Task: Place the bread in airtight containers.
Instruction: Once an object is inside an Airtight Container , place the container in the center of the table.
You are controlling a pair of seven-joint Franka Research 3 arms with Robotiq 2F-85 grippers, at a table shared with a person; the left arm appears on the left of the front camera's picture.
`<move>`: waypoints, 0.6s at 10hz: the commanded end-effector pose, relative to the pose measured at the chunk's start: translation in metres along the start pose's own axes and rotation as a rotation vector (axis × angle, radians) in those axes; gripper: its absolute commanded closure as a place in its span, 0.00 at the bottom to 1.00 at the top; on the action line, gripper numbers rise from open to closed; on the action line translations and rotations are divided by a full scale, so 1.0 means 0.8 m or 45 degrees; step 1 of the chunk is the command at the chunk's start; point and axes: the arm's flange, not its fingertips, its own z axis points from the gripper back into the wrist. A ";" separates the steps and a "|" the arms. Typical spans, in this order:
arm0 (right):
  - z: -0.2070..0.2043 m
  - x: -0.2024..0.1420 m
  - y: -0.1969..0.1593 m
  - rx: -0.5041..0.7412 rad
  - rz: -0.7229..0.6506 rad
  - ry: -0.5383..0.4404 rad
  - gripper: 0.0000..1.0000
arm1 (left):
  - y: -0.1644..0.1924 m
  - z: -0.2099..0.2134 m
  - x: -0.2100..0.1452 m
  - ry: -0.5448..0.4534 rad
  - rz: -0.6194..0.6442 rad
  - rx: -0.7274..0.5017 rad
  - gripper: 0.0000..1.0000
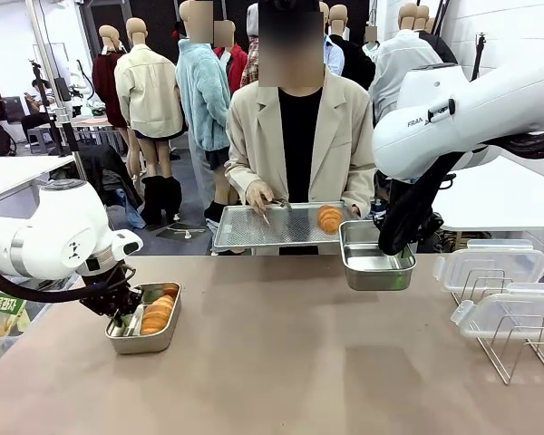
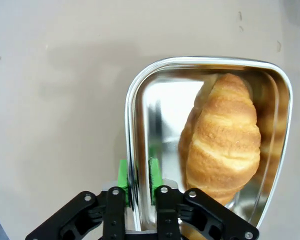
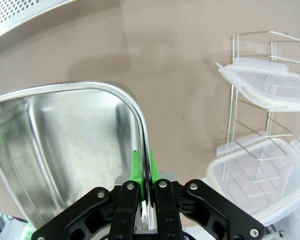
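Observation:
One airtight container (image 1: 150, 343) stands at the table's left with a golden ridged bread (image 1: 159, 313) lying inside. My left gripper (image 1: 122, 314) straddles its near-left wall. In the left wrist view the green pads (image 2: 123, 175) flank the rim (image 2: 200, 60) with a small gap, jaws open, beside the bread (image 2: 222, 135). My right gripper (image 1: 392, 246) is shut on the wall of the second, empty container (image 1: 376, 272) at the far middle-right. Its pads (image 3: 136, 165) pinch the rim of that container (image 3: 65, 135). Another bread (image 1: 329, 217) lies on the perforated tray.
A person at the far side holds the perforated tray (image 1: 254, 237) at the table's edge, one hand (image 1: 257, 194) on it. At right a wire rack (image 1: 508, 353) carries two clear lids (image 1: 490, 267) (image 3: 270, 80), also seen close to my right gripper. A bag lies far left.

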 end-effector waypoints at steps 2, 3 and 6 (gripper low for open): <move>-0.001 -0.004 -0.002 0.009 -0.008 -0.029 1.00 | -0.006 0.054 -0.005 -0.030 -0.067 -0.014 0.08; -0.001 -0.004 -0.002 0.009 -0.008 -0.029 1.00 | -0.006 0.078 -0.007 -0.021 -0.112 -0.010 0.08; -0.001 -0.004 -0.002 0.009 -0.008 -0.029 1.00 | 0.026 0.153 -0.005 -0.052 -0.144 0.010 0.08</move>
